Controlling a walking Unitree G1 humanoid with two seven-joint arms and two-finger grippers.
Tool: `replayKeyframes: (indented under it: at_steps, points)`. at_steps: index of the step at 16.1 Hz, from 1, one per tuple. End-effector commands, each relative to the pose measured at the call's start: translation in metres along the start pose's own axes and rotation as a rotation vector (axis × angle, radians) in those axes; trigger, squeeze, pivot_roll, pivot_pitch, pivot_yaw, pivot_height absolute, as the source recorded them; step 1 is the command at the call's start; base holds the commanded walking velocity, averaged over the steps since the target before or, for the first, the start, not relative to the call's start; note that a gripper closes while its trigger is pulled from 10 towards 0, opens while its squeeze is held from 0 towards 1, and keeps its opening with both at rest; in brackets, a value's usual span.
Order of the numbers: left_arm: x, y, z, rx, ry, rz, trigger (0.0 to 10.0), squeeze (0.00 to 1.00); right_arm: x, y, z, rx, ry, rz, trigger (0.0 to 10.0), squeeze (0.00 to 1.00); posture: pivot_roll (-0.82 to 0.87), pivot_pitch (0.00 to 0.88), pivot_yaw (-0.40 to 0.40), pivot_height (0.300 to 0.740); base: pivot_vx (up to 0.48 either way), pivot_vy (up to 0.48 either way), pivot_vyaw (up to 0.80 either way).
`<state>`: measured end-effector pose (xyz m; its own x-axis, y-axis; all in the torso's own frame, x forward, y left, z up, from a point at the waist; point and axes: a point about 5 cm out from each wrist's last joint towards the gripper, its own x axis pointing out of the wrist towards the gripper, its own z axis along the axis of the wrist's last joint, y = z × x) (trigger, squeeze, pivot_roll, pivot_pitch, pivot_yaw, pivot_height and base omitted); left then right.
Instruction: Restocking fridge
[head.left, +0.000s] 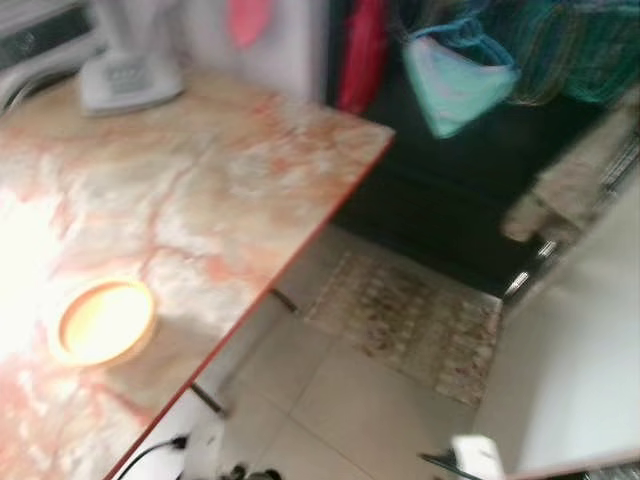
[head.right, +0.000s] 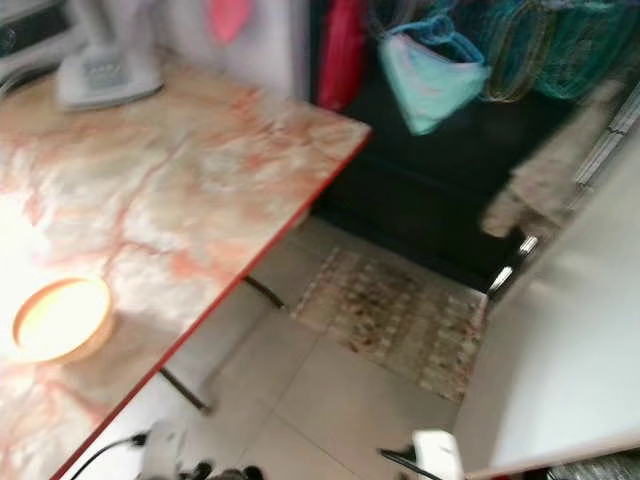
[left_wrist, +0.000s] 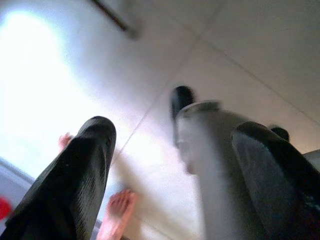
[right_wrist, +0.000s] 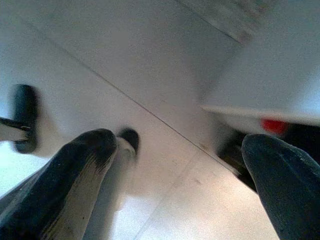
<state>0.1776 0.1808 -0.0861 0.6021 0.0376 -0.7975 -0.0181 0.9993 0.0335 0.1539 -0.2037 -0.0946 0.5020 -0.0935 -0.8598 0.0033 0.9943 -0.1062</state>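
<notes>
Blurry frame: marble-pattern tabletop (head.left: 200, 190) with red edge, bright glare at its near-left edge, white appliance base (head.left: 130, 75) at far edge. Pale tiled floor (head.left: 350, 410) past its right edge, patterned rug (head.left: 410, 320), dark cabinet (head.left: 450, 200) with hanging bags (head.left: 455, 85).

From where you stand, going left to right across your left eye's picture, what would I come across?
Round tan dish on the marble-patterned table → patterned floor rug → turquoise bag hanging above it → white panel at the right edge.
</notes>
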Motion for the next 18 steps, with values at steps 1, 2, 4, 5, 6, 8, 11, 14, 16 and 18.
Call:
replayKeyframes:
  at_steps: [1,2,4,5,6,8,11,14,16,18]
  points:
    - [-0.0010,-0.0006,-0.0056,-0.008,0.019,-0.002,10.0,0.00,-0.0022,-0.0034,-0.0123,-0.003,0.035,-0.008,10.0,0.00,-0.11,0.158,0.019,0.740,0.000,0.000,0.80]
    - [-0.0012,0.0003,-0.0062,-0.005,0.020,-0.001,10.0,0.00,-0.0022,-0.0029,-0.0124,-0.002,0.035,-0.006,10.0,0.00,-0.11,0.161,0.023,0.740,0.000,0.000,0.80]
    - [-0.0017,0.0009,-0.0077,0.002,0.023,-0.003,10.0,0.00,-0.0023,-0.0029,-0.0128,0.004,0.035,-0.007,10.0,0.00,-0.11,0.164,0.025,0.740,0.000,0.000,0.80]
    - [-0.0017,-0.0006,-0.0083,0.002,0.024,-0.006,10.0,0.00,-0.0023,-0.0034,-0.0129,0.003,0.036,-0.008,10.0,0.00,-0.11,0.160,0.017,0.740,0.000,0.000,0.80]
    - [-0.0016,-0.0024,-0.0080,0.002,0.023,-0.011,10.0,0.00,-0.0022,-0.0034,-0.0124,0.001,0.036,-0.008,10.0,0.00,-0.10,0.158,0.016,0.740,0.000,0.000,0.80]
    - [-0.0014,-0.0031,-0.0076,0.001,0.023,-0.013,10.0,0.00,-0.0017,-0.0023,-0.0103,-0.002,0.031,-0.004,10.0,0.00,-0.11,0.157,0.019,0.740,0.000,0.000,0.80]
    - [-0.0014,-0.0034,-0.0078,0.004,0.026,-0.014,10.0,0.00,-0.0015,-0.0015,-0.0090,-0.004,0.025,-0.001,10.0,0.00,-0.11,0.154,0.024,0.740,0.000,0.000,0.80]
    - [-0.0014,-0.0044,-0.0080,0.012,0.026,-0.020,10.0,0.00,-0.0015,-0.0009,-0.0095,0.001,0.027,-0.002,10.0,0.00,-0.11,0.151,0.027,0.740,0.000,0.000,0.80]
    - [-0.0016,-0.0035,-0.0087,0.017,0.028,-0.020,10.0,0.00,-0.0015,0.0001,-0.0096,0.005,0.026,0.000,10.0,0.00,-0.10,0.148,0.036,0.740,0.000,0.000,0.80]
    - [-0.0016,-0.0033,-0.0085,0.034,0.027,-0.027,10.0,0.00,-0.0013,0.0012,-0.0083,0.031,0.017,0.000,10.0,0.00,-0.10,0.147,0.040,0.740,0.000,0.000,0.40]
